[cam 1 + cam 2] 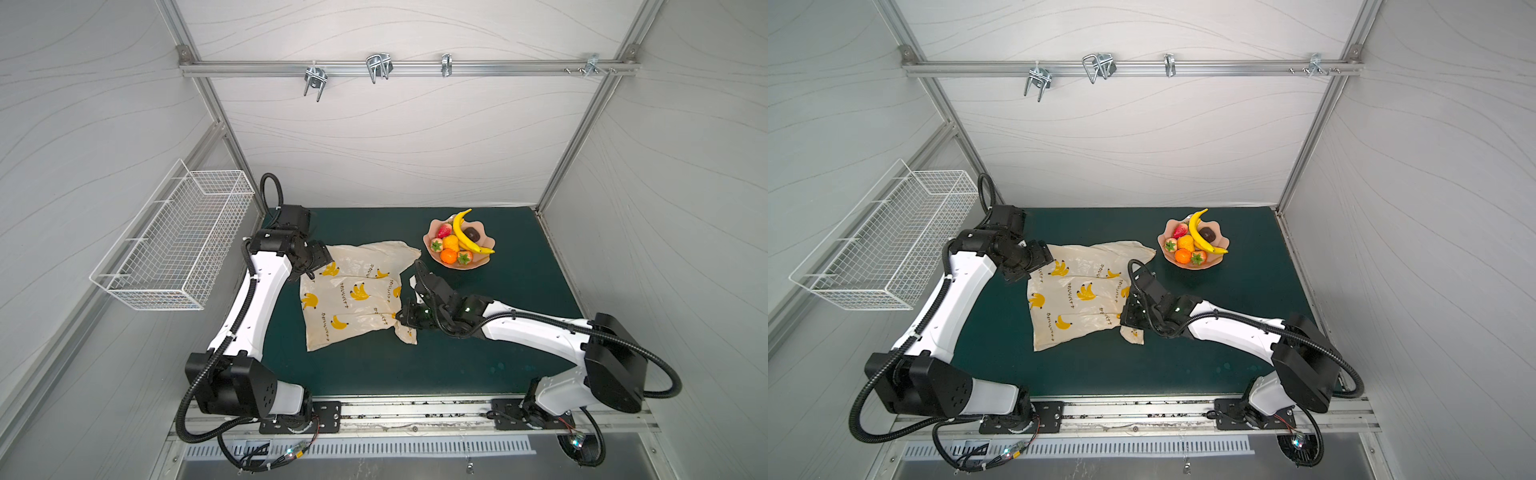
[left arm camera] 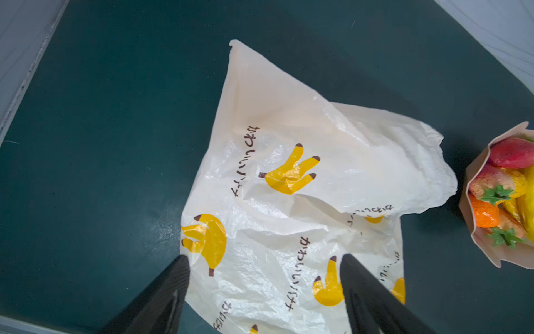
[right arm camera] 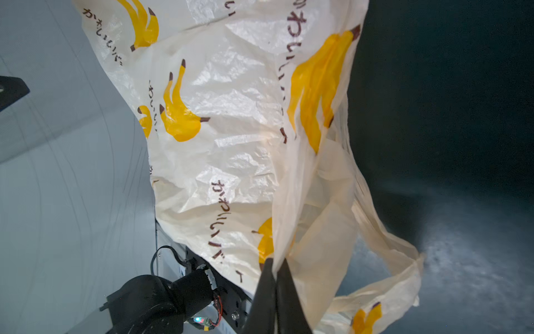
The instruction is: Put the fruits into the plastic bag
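Plastic bag lies crumpled on the green mat; my right gripper is clenched on its mouth edge at 4 o'clock, I judge to hold it open; left gripper hovers spread, grasping nothing, over its 10 o'clock corner; fruits sit in the pink dish at 2 o'clock.

pink dish on green mat; white basket.

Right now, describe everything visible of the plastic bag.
The plastic bag is thin, crinkly and cream-coloured, printed with yellow banana bunches and dark lettering. It lies mostly flat and looks empty on the green mat, beside the pink dish, apart from it. The right end effector is shut on its edge, holding that edge up; a loop handle hangs loose. The open left end effector is over its opposite corner.
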`<state>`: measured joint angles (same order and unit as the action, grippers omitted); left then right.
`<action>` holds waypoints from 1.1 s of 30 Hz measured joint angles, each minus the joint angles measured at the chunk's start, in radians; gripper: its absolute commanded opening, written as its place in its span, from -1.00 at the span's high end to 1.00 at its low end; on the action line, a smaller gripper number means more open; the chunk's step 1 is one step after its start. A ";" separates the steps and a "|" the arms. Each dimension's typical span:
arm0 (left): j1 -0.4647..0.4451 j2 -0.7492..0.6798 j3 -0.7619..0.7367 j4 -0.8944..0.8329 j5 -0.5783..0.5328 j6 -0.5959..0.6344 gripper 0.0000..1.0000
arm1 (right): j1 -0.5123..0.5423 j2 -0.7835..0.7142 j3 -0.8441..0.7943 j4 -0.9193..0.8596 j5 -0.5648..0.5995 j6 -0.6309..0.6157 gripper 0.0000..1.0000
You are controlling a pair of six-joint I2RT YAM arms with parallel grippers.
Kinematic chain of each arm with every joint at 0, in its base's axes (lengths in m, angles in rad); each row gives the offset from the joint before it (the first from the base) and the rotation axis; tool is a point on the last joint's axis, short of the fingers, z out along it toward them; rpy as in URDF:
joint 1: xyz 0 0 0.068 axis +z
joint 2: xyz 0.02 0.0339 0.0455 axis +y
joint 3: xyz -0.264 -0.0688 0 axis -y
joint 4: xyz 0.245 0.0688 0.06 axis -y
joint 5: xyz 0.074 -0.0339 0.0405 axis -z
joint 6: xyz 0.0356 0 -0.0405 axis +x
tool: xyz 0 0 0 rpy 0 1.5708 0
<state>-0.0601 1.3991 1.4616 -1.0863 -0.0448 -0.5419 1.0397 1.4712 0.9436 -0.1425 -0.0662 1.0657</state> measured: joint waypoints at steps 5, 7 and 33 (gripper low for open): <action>-0.049 -0.010 0.047 -0.010 0.018 -0.011 -0.69 | 0.041 0.006 0.021 0.017 0.001 0.090 0.12; -0.087 -0.010 0.055 -0.014 0.025 -0.012 -0.69 | 0.045 0.006 0.021 0.023 -0.005 0.111 -0.17; -0.558 0.163 0.229 -0.174 -0.133 -0.009 -0.64 | -0.133 -0.637 -0.027 -0.405 0.111 -0.120 -0.98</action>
<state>-0.6182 1.5623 1.6905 -1.2598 -0.1780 -0.5507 0.9066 0.8345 0.9161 -0.5476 0.0444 0.9459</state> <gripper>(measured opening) 0.823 0.989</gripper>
